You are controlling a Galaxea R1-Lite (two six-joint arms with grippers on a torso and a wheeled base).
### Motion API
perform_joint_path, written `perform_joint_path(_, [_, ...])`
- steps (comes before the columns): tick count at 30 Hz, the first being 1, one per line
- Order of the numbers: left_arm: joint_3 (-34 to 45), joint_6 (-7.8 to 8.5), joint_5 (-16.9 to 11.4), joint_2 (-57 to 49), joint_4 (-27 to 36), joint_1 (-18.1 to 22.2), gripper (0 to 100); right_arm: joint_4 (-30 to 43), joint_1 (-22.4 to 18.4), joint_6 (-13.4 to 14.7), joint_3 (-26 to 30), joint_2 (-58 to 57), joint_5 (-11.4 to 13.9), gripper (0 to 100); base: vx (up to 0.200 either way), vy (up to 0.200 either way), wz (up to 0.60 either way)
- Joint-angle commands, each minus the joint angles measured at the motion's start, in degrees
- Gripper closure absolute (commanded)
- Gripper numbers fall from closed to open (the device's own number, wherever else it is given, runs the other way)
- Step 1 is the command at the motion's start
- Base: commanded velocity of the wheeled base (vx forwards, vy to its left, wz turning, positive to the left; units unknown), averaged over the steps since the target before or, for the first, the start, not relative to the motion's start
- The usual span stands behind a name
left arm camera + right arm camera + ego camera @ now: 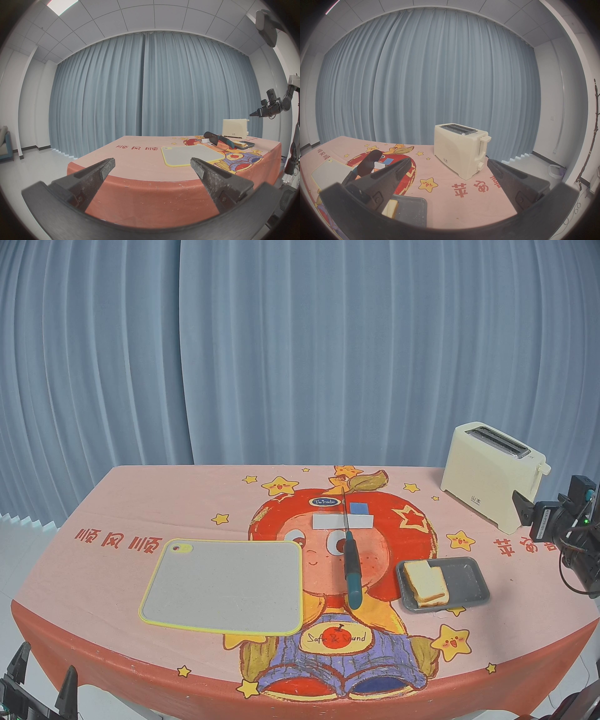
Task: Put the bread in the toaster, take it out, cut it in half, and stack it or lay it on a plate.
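Note:
Two slices of bread (426, 582) lie stacked at the left end of a grey tray (465, 582) on the table's right side. A cream toaster (494, 474) stands at the far right with empty slots. My right gripper (448, 164) hangs open above the table's right edge, nearer than the toaster (459, 148) and higher than and to the right of the tray (412, 209) and bread (390, 207). My left gripper (152, 161) is open and holds nothing, low off the table's front left corner. A blue-handled knife (352, 559) lies mid-table, blade on a white block.
A grey cutting board with a yellow rim (225, 584) lies left of the knife. The tablecloth is pink with a cartoon print. A blue curtain hangs behind the table. Bare cloth lies between the tray and the toaster.

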Motion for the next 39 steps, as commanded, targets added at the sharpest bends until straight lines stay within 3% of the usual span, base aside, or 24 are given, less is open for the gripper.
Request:
perform_joint_path(1, [1.0, -0.02, 0.0, -0.9, 0.0, 0.0, 0, 0.0, -2.3, -0.4, 1.7, -3.7, 1.5, 0, 0.000, 0.000, 0.00])
perform_joint_path(15, [1.0, -0.02, 0.0, -0.9, 0.0, 0.0, 0, 0.3, -2.4, -0.7, 7.8, -10.8, 2.3, 0, 0.000, 0.000, 0.00])
perform_joint_path(23, [1.0, -0.02, 0.0, -0.9, 0.0, 0.0, 0, 0.7, -2.2, -3.2, 14.7, -17.8, 2.6, 0, 0.000, 0.000, 0.00])
perform_joint_path(28, [1.0, -0.02, 0.0, -0.9, 0.0, 0.0, 0, 0.7, -2.3, -4.8, 17.0, -20.4, 4.5, 0, 0.000, 0.000, 0.00])
perform_joint_path(36, [1.0, -0.02, 0.0, -0.9, 0.0, 0.0, 0, 0.8, -2.1, -4.9, 21.0, -24.9, 5.0, 0, 0.000, 0.000, 0.00])
perform_joint_path(39, [1.0, -0.02, 0.0, -0.9, 0.0, 0.0, 0, 0.8, -2.4, -5.2, 23.6, -27.7, 7.8, 0, 0.000, 0.000, 0.00])
